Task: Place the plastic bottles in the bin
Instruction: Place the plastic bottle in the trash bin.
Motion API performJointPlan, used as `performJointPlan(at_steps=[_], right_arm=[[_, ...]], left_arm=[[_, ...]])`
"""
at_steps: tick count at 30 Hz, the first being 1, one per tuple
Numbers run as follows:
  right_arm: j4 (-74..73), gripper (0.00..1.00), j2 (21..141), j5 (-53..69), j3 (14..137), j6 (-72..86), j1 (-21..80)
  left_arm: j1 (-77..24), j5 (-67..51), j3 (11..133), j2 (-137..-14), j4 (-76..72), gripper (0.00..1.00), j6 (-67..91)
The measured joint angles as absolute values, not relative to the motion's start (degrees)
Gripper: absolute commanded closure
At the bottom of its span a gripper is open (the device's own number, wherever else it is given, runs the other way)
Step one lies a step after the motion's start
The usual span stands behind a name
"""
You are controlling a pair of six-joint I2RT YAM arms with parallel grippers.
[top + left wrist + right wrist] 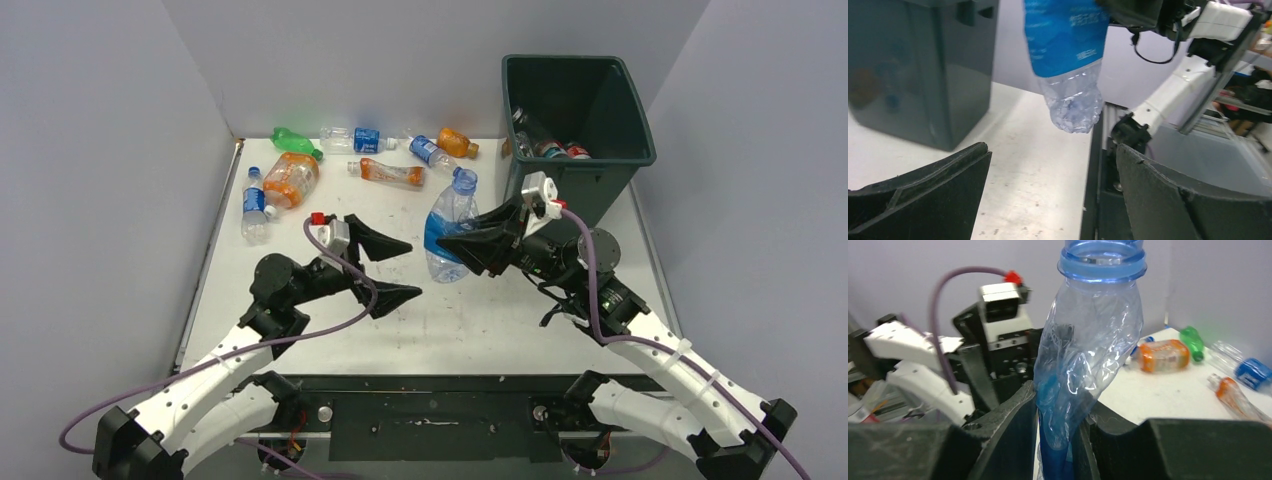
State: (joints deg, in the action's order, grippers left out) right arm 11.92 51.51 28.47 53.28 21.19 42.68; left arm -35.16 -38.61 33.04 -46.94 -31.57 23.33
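The right end effector is pressed together on a crushed clear bottle with a blue label, pinching it at the label near its lower half. The right wrist view shows both fingers biting into the collapsed plastic. The bottle has no cap, and its blue neck ring points toward the far side of the worktop. The left wrist view shows its base hanging above the surface, not touching. The bottle sits just beside the near left corner of the dark green bin, outside it. The bin stands at the far right of the worktop, and several bottles lie inside. The left end effector is spread wide and holds nothing, with its fingertips pointing at the held bottle from the left. Seven loose bottles remain along the far left, among them a green bottle and a large orange bottle.
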Motion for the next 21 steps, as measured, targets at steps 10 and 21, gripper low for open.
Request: performJointPlan(at_steps=[10,21], right_arm=[[28.58,0.95,54.22,39.24,43.29,28.25,43.79],[36.95,0.95,56.1,39.53,42.09,28.95,48.05]], left_arm=[[-35.16,-47.48,33.15,-51.18,-43.38,0.04,36.03],[-35.2,-49.58,33.15,-54.68,-46.19,0.59,39.86]])
